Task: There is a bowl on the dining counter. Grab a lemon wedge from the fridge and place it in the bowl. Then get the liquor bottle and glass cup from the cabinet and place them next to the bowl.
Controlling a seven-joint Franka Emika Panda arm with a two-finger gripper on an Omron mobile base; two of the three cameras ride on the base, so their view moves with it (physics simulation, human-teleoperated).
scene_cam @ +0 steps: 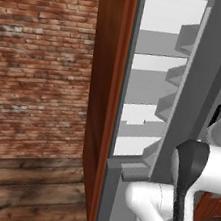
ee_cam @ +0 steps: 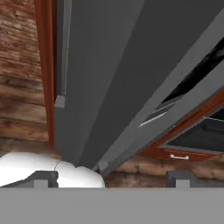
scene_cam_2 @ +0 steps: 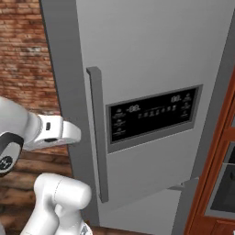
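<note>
Standing ajar, fridge point(scene_cam: 151, 88) shelves point(scene_cam: 158, 64) bare

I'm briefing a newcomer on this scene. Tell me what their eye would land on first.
The tall grey fridge dominates, its black display panel at mid-height in the right base view beside a long vertical handle. In the left base view its door stands ajar, baring white inner shelves. A red brick wall fills the left side there, above a wooden floor.

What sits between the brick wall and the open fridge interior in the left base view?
A tall red-brown wood panel stands between the brick wall and the white shelves of the fridge; the left base view shows it.
</note>
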